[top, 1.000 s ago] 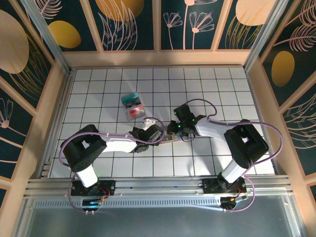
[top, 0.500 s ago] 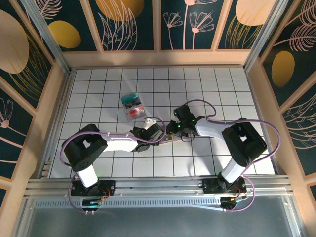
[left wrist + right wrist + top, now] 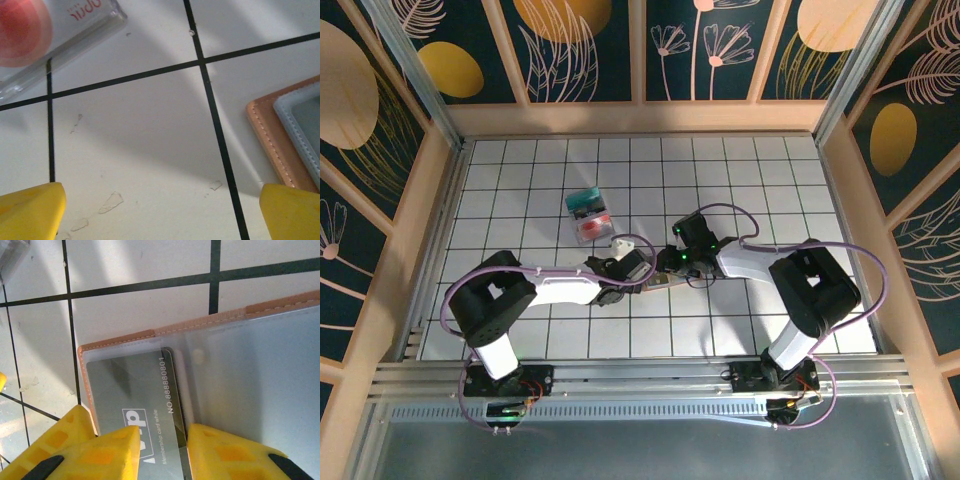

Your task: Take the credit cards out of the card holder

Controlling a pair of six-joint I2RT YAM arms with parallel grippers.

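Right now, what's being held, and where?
Left gripper: nothing. Right gripper straddles the grey card at its long edge, inside the card holder; grip cannot be told.

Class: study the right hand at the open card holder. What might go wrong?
The right hand sits over the membership card inside its clear sleeve; it may pinch both and drag the card holder. The left hand is open at the card holder's edge, seemingly not pinning it, so it may slide.

Tan card holder (image 3: pixel 260 365) lies open, grey card (image 3: pixel 130 385) inside.
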